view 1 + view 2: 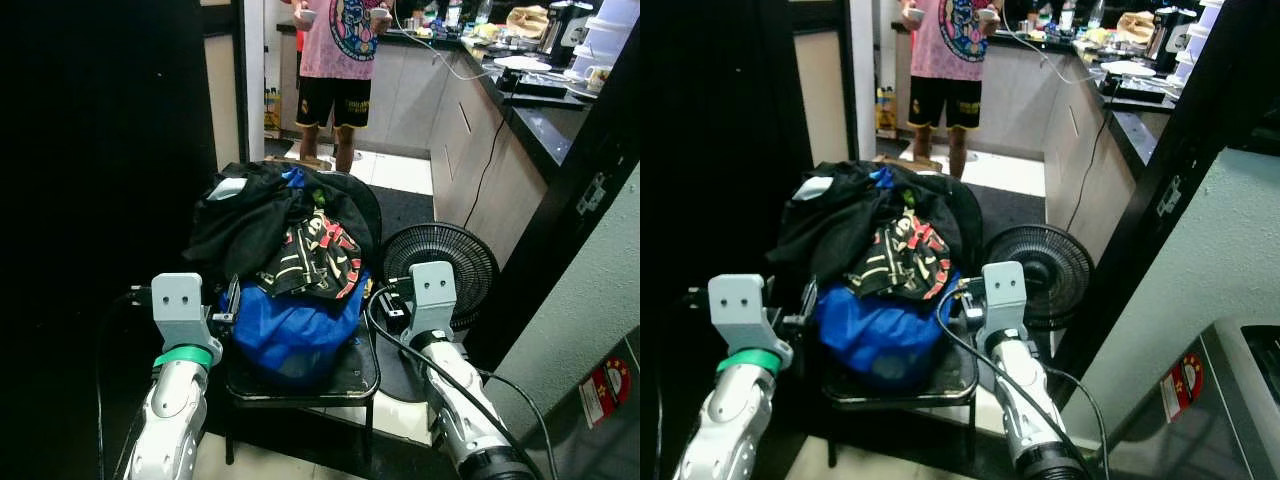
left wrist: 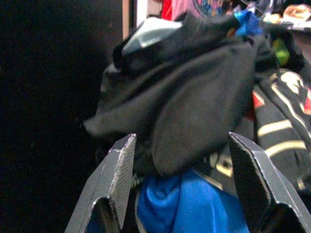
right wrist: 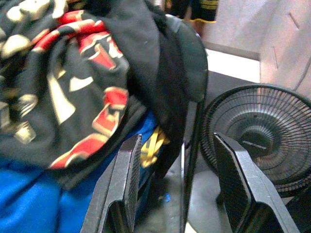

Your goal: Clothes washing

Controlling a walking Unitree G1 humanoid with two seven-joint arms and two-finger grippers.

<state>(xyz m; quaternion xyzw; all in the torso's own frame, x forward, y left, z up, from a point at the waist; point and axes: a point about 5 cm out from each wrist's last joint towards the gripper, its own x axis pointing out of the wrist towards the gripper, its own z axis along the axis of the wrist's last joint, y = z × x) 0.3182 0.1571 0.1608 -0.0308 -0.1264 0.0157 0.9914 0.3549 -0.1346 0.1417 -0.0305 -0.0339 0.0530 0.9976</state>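
A heap of clothes (image 1: 290,250) is piled on a black chair (image 1: 352,375). A black garment (image 2: 194,97) lies on top, a black, red and cream patterned one (image 1: 315,255) in the middle, and a blue one (image 1: 290,335) underneath. My left gripper (image 1: 232,303) is at the pile's left side, open, with the hanging black cloth and blue fabric between its fingers (image 2: 116,179). My right gripper (image 1: 385,300) is at the pile's right side by the chair's edge, also open, holding nothing; its fingers (image 3: 125,184) frame the chair frame.
A black floor fan (image 1: 440,255) stands just right of the chair, close to my right arm. A person (image 1: 340,60) stands behind in the kitchen by a cluttered counter (image 1: 540,110). A dark panel (image 1: 100,200) lies left, a grey appliance (image 1: 1230,400) lower right.
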